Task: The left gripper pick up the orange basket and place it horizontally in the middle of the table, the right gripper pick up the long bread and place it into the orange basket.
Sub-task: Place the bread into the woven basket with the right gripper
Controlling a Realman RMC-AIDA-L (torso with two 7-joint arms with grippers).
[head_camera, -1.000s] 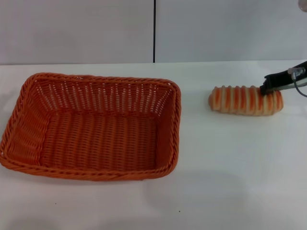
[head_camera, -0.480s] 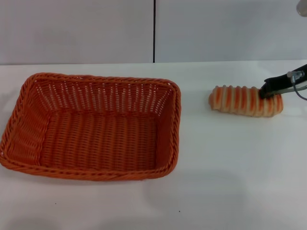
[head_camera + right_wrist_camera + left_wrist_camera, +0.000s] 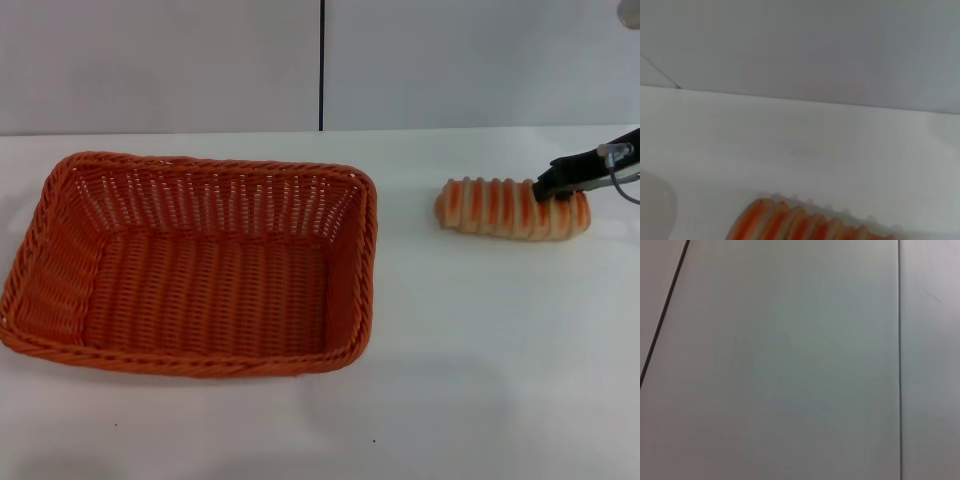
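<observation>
The orange basket [image 3: 210,285] lies empty and lengthwise across the left and middle of the white table [image 3: 480,340]. The long bread [image 3: 500,208], striped cream and orange-brown, lies on the table to the basket's right. My right gripper [image 3: 551,188] reaches in from the right edge, its dark tip resting on the top of the bread's right end. In the right wrist view the bread [image 3: 805,222] shows close up at the frame's edge. My left gripper is out of view, and the left wrist view shows only grey wall panels.
A grey panelled wall [image 3: 450,60] with a dark vertical seam stands behind the table's far edge. Bare white tabletop runs between the basket and the bread and along the front.
The right gripper's tip dipped a little at the bread's right end, and its jaws began to open. The bread and the basket have stayed where they were.
</observation>
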